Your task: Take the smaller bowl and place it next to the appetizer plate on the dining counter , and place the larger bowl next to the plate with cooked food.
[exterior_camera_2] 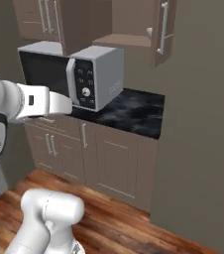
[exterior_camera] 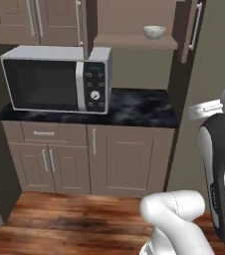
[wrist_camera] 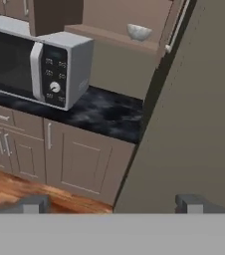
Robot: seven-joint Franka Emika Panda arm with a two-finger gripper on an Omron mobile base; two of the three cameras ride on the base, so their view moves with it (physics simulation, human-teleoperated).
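— Where's the smaller bowl (wrist_camera: 139, 32)?
— On the open cabinet shelf (wrist_camera: 115, 37) above the bench (wrist_camera: 104, 112), right of the microwave (wrist_camera: 35, 64).
— And the jaws?
— Released, spread wide, well below it and far off.

A microwave (exterior_camera: 57, 79) sits at 9 o'clock on a black marbled counter (exterior_camera: 139, 110) over taupe cabinets (exterior_camera: 92, 159). Upper cabinets (exterior_camera: 35, 20) hang at 11. Wood floor (exterior_camera: 74, 219) at 6; a grey wall (exterior_camera_2: 203, 124) at 3.

Dim, flat rendered light; soft low-resolution blur; shelf recess perhaps shadowed.
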